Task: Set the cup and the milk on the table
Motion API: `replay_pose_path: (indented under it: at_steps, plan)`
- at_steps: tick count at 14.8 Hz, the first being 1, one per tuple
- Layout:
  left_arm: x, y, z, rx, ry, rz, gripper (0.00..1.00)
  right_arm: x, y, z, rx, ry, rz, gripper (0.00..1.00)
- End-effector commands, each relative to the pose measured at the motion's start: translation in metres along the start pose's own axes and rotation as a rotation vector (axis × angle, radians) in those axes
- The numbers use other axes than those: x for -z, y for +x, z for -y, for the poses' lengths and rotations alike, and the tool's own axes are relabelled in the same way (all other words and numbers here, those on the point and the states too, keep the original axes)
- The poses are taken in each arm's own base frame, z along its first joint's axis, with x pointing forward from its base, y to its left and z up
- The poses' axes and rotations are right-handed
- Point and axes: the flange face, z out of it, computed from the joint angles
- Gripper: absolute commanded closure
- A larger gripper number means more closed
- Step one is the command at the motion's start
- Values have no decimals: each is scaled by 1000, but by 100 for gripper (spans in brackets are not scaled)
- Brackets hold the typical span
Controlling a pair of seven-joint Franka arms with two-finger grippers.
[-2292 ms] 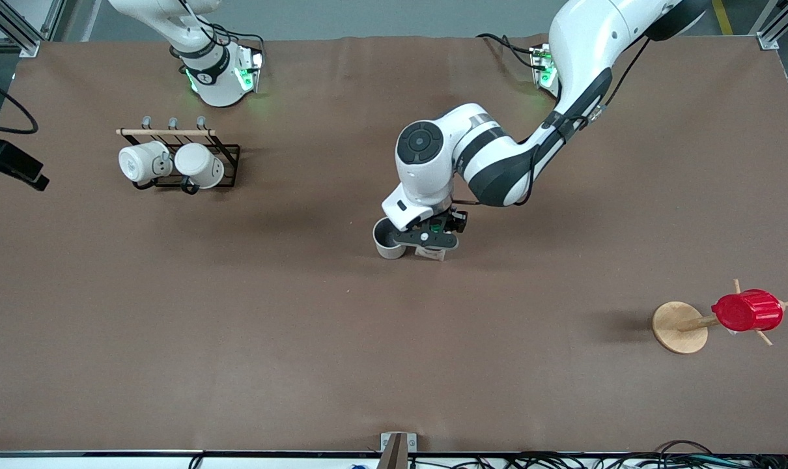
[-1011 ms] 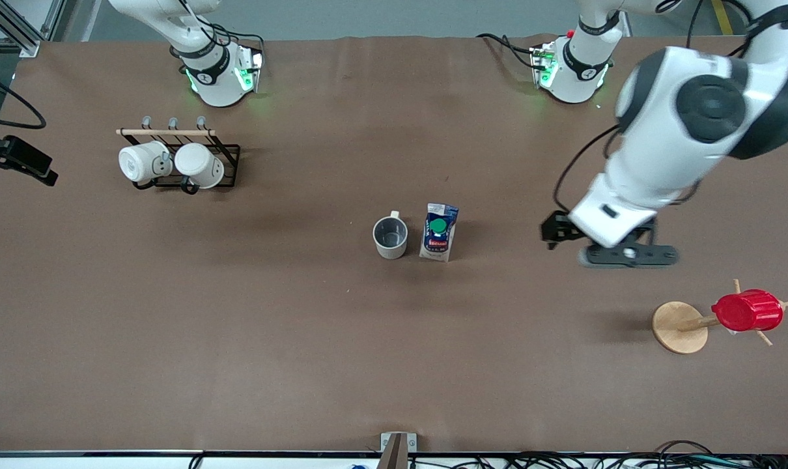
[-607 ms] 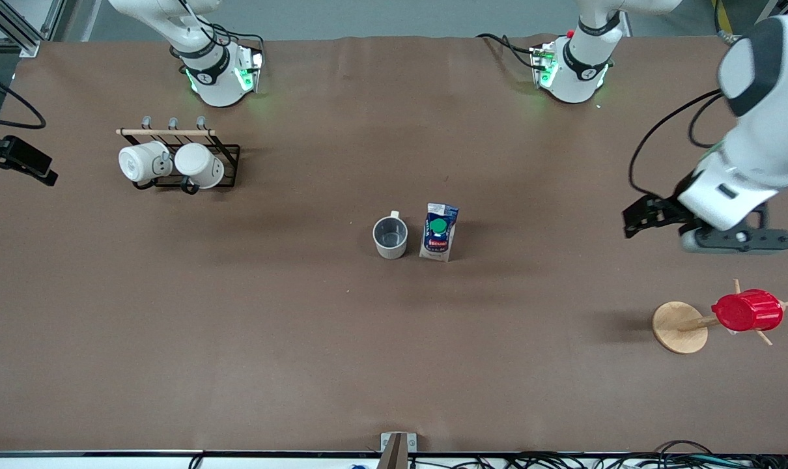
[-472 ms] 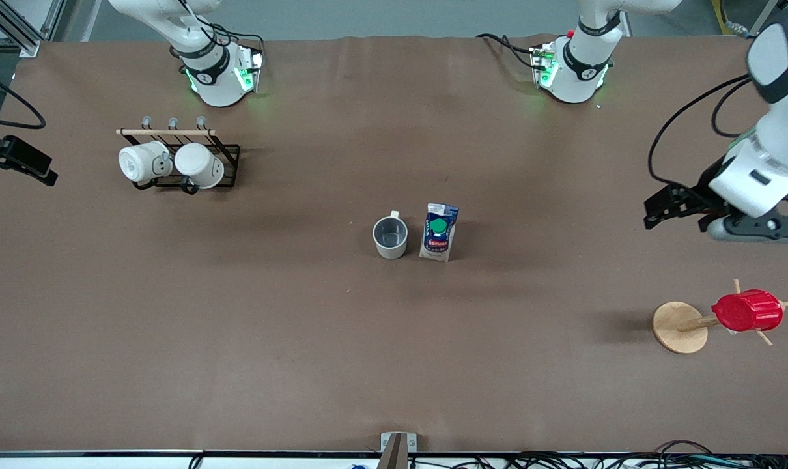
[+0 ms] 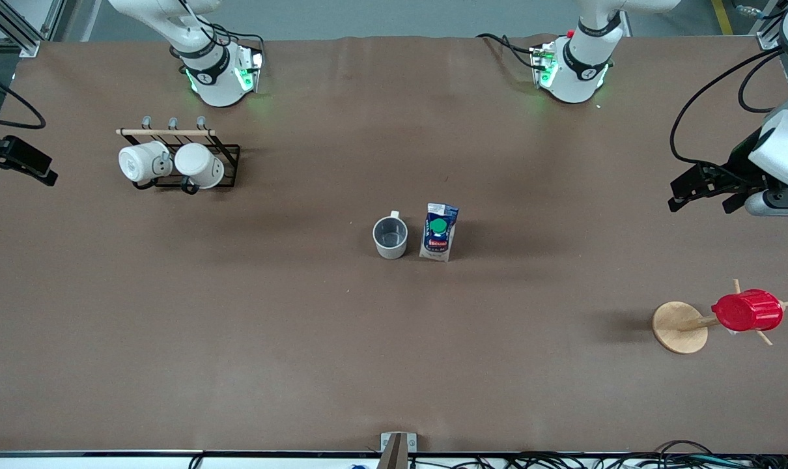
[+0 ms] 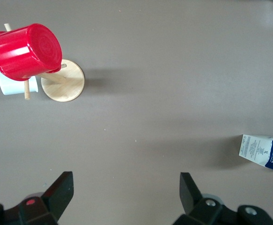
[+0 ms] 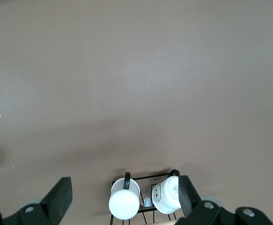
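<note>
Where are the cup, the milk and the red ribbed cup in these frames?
cup (image 5: pixel 390 237): front view, on its grey inside.
milk (image 5: pixel 439 226): front view, on the round green cap.
red ribbed cup (image 6: pixel 25 50): left wrist view, on its ribbed side, as it hangs on the wooden stand.

bench (image 5: pixel 303 339): matt brown | mug (image 5: pixel 390 237): smooth ceramic | carton (image 5: pixel 439 232): printed paper | red cup (image 5: pixel 747 311): glossy plastic | stand (image 5: pixel 679 327): wood

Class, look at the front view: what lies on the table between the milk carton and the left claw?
Nothing: in the front view only bare table runs from the milk to the left claw, open at the left arm's end.
</note>
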Motion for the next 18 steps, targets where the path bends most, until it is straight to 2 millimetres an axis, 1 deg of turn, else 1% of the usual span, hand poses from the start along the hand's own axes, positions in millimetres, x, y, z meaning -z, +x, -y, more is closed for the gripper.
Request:
replay_pose_path:
  at_steps: [1, 3, 6, 11, 14, 18]
  plan:
    - [11, 4, -14, -44, 45, 20, 0, 2, -1, -3, 4, 19, 1, 0]
    - [21, 6, -24, -53, 47, 47, 0, 2, -1, -3, 4, 19, 1, 0]
    - [23, -1, -40, -40, 39, 60, 0, 2, 0, -3, 4, 19, -2, 0]
    - [24, -1, -43, -17, 17, 52, 0, 2, -1, -3, 4, 18, 5, 0]
    - [19, -1, -47, -17, 16, 55, 0, 2, -1, -4, 3, 18, 4, 0]
    - [19, 0, -47, -16, 13, 46, 0, 2, -1, -4, 3, 18, 7, 0]
